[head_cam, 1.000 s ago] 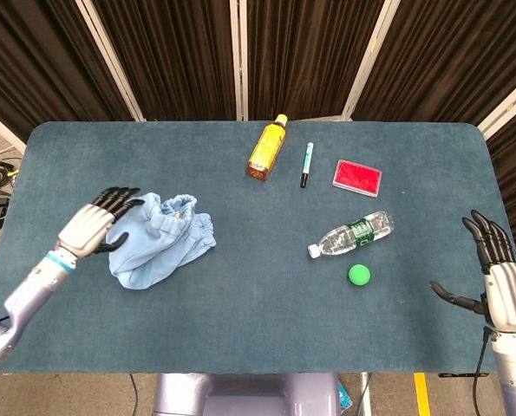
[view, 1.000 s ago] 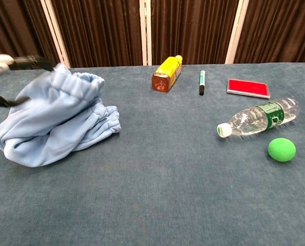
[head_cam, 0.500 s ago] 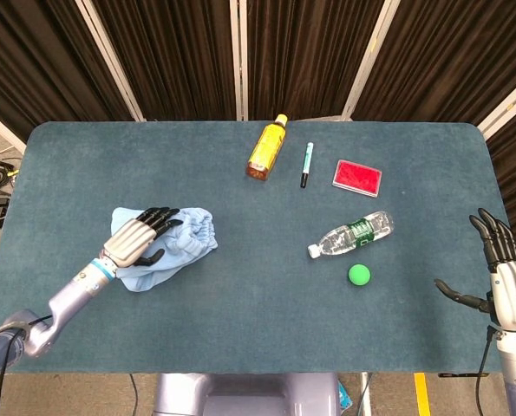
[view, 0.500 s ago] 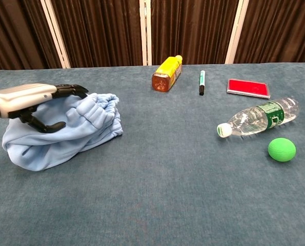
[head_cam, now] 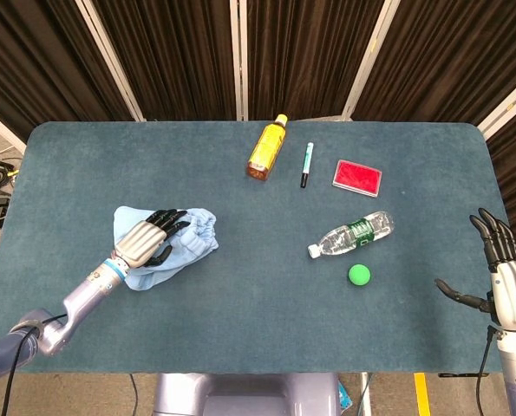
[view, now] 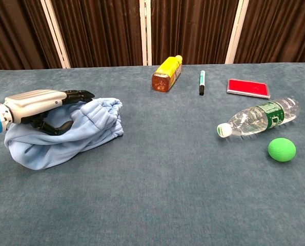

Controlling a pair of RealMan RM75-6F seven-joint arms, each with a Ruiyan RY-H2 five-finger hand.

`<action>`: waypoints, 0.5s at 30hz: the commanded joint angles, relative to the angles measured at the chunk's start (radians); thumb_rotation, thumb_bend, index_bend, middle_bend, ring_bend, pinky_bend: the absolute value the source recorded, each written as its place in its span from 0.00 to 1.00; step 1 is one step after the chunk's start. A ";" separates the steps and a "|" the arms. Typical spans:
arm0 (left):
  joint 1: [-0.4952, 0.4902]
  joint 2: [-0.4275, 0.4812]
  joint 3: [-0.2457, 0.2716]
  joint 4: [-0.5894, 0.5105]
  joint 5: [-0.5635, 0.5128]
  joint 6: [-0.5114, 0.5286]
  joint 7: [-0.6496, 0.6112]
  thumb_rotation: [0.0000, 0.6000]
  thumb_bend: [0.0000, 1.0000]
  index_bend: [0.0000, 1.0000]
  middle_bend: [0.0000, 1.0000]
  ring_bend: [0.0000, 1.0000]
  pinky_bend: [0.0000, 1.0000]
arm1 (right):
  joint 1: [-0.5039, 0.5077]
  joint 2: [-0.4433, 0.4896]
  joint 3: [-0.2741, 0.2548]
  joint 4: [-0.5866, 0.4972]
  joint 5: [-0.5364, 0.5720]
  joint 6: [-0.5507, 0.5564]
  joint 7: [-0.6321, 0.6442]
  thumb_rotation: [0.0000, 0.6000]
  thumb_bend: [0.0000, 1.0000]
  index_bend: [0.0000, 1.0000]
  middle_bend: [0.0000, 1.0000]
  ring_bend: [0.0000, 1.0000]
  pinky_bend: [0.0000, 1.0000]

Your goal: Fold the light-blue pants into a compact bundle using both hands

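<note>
The left hand lies palm-down on top of the bunched light-blue fabric pants, its dark fingers slightly curled over the cloth and pressing on it; whether any fold is pinched underneath cannot be told. The right hand hovers off the desk's right edge, fingers apart and thumb stuck out sideways, holding nothing.

The pants sit as a rumpled bundle in the left half of the teal felt-covered desk, nearer the front edge than the back. The bundle's long axis runs roughly left to right, with the gathered elastic waistband at its right end, facing the desk's centre.

Toward the back edge lie a yellow-capped amber drink bottle, a green-and-black marker pen and a flat red rectangular pad. Right of centre lies a clear plastic water bottle with a green label, white cap toward the front left, and just in front of it a small green ball. No label text is legible
</note>
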 commanded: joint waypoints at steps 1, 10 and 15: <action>0.005 0.009 -0.005 -0.004 0.007 0.028 -0.005 1.00 0.50 0.16 0.00 0.02 0.08 | 0.000 0.001 0.000 -0.001 0.000 0.000 0.000 1.00 0.00 0.09 0.03 0.00 0.00; 0.015 0.141 -0.032 -0.143 0.000 0.091 -0.015 1.00 0.23 0.00 0.00 0.00 0.00 | -0.002 0.003 -0.001 -0.010 -0.008 0.006 -0.002 1.00 0.00 0.09 0.03 0.00 0.00; 0.048 0.277 -0.061 -0.297 -0.029 0.149 0.004 1.00 0.12 0.00 0.00 0.00 0.00 | -0.005 0.008 -0.006 -0.025 -0.021 0.013 -0.006 1.00 0.00 0.09 0.03 0.00 0.00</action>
